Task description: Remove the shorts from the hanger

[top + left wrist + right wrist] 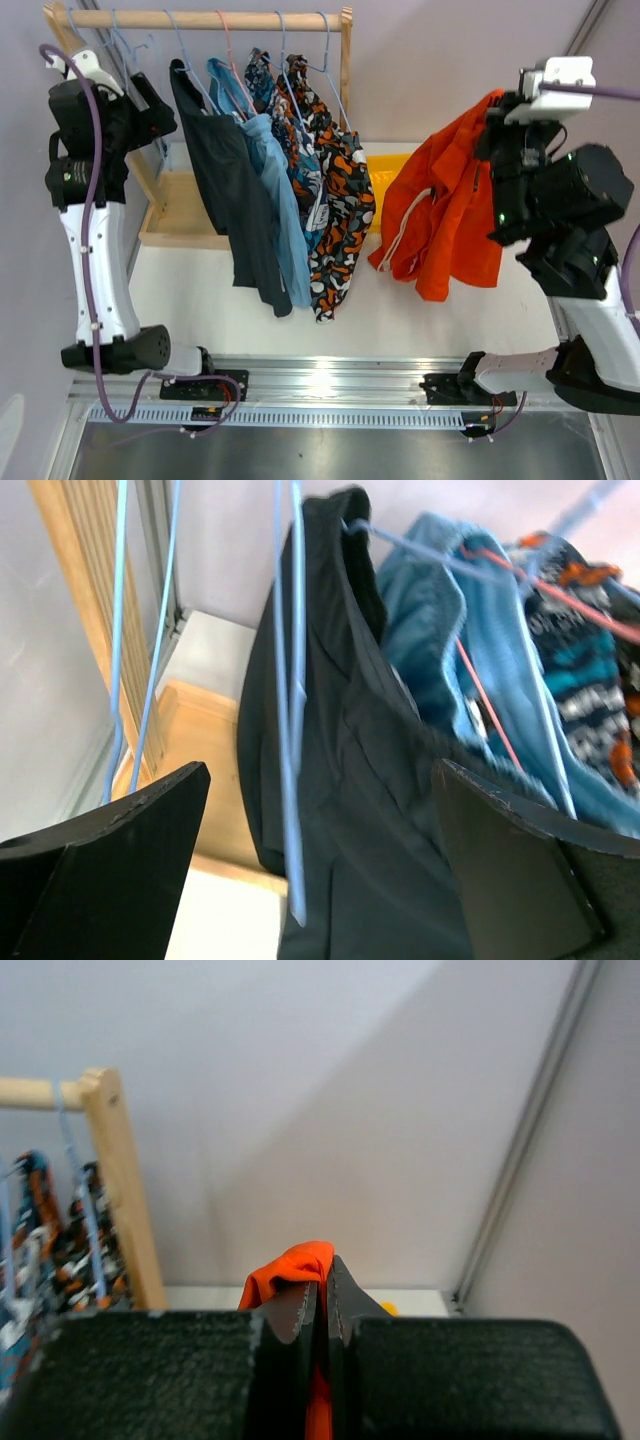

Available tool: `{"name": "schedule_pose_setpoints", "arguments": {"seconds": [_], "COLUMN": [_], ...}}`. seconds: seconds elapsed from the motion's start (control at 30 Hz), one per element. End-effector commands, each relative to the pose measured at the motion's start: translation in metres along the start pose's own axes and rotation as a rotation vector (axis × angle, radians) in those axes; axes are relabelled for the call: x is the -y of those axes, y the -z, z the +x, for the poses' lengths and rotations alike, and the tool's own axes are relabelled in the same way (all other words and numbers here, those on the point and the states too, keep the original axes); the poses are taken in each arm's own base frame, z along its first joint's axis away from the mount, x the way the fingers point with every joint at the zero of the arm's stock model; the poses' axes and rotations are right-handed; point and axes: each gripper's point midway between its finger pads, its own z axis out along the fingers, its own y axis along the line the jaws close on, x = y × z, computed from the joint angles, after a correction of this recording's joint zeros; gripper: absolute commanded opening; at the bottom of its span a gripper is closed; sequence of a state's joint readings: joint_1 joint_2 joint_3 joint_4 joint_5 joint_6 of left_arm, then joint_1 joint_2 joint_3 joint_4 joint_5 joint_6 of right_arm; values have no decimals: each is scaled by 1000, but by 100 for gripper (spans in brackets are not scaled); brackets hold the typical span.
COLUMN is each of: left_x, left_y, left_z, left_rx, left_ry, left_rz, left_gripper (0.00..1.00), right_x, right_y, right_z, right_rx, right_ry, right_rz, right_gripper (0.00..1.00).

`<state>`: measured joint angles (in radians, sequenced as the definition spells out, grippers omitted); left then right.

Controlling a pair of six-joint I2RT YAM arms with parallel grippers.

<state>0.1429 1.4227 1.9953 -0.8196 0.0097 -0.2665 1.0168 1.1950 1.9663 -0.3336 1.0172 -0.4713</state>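
Note:
Plain orange shorts hang off the rack from my right gripper, which is shut on their top edge, high at the right. On the wooden rack hang dark grey shorts, light blue shorts, blue-and-orange print shorts and orange-black-white blotch shorts, on thin wire hangers. My left gripper is open and empty just left of the dark grey shorts. A blue hanger wire hangs between its fingers.
A wooden tray forms the rack's base under the clothes. A yellow container sits behind the orange shorts. Empty blue hangers hang at the rack's left end. A metal rail runs along the near edge.

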Motion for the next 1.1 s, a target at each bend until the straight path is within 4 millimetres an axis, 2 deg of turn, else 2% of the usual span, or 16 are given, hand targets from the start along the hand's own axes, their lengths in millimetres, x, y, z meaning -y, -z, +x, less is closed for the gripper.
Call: {"name": "schedule_pose_setpoints", "arguments": {"seconds": [0.0, 0.07, 0.13, 0.2, 0.23, 0.27, 0.4, 0.47, 0.57, 0.67, 0.7, 0.8, 0.83, 0.9, 1.0, 1.07], "left_x": [7, 8, 5, 8, 5, 9, 7, 4, 4, 3, 3, 3, 4, 6, 21, 30], "left_y": [21, 38, 40, 56, 53, 56, 68, 71, 80, 91, 93, 97, 99, 101, 114, 108], "left_z": [6, 10, 25, 26, 39, 42, 59, 63, 64, 59, 58, 58, 54, 50, 25, 23], "left_rx": [25, 49, 40, 62, 33, 33, 39, 42, 53, 76, 80, 81, 88, 89, 133, 108], "left_ry": [20, 25, 26, 35, 41, 45, 35, 27, 26, 27, 30, 37, 43, 46, 64, 80], "left_rz": [55, 68, 73, 93, 89, 115, 126, 112, 107, 101, 96, 97, 96, 101, 152, 184], "left_gripper": [99, 99, 99, 99, 99, 99, 99, 99, 99, 99, 99, 99, 100, 99, 99, 99], "right_x": [-11, 9, -1, 18, 2, 18, 25, 20, 14, -1, -9, -18, -23, -28, -34, -30], "right_y": [-31, -47, -74, -95, -117, -124, -165, -184, -219, -254, -264, -270, -263, -262, -253, -247], "right_z": [-16, -28, -18, -22, -11, -24, -30, -26, 14, 94, 155, 230, 287, 328, 404, 424], "right_rx": [54, 83, 73, 89, 82, 124, 206, 239, 192, 56, -55, -154, -259, -312, -513, -581], "right_ry": [23, 13, 42, 18, -7, -35, -112, -174, -249, -315, -317, -381, -379, -424, -456, -451], "right_rz": [-45, 19, 30, 74, 32, 66, 91, 58, 3, -57, -63, -66, -60, -61, -78, -54], "right_gripper": [0, 0, 0, 0, 0, 0, 0, 0, 0, 0, 0, 0, 0, 0, 99, 99]}}
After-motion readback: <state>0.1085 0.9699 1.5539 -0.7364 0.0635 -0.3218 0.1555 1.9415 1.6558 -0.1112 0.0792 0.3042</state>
